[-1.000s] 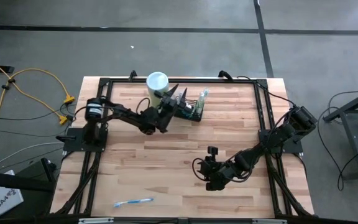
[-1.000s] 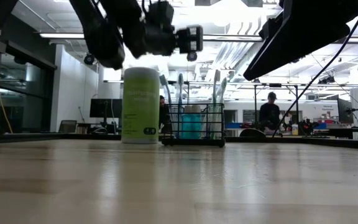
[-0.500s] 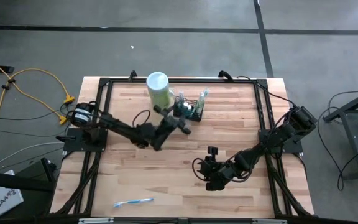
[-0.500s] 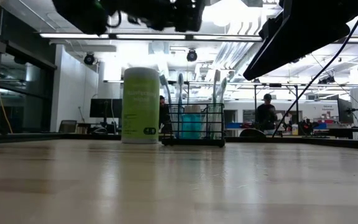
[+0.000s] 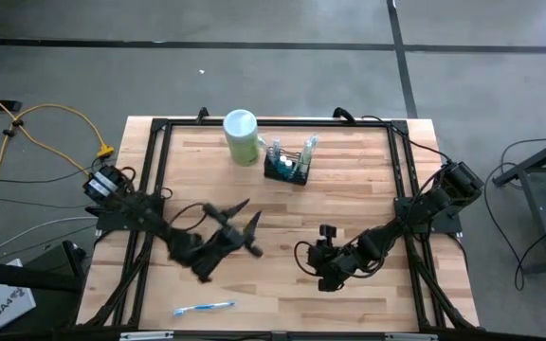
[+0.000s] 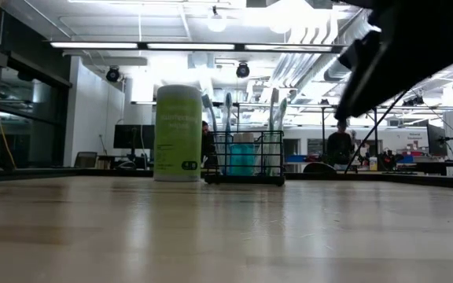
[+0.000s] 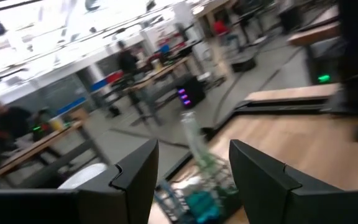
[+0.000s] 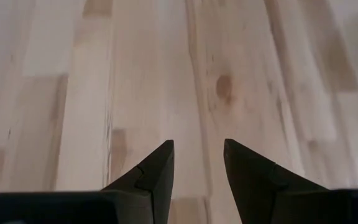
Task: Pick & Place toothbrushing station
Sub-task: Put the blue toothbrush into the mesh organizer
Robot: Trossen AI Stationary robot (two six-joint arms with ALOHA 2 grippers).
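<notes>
Near the far edge, toothbrushing station (image 5: pixel 287 167); left gripper (image 5: pixel 245 218) apparently open, empty.

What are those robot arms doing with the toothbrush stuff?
Right now neither arm is holding anything. The black wire basket with toothbrushes in it stands at the far side of the table, right beside a pale green canister. The left gripper is open and empty over the middle of the table, well away from the basket. The right gripper waits over bare wood, fingers apart, also empty. One blue toothbrush lies alone near the front edge.
</notes>
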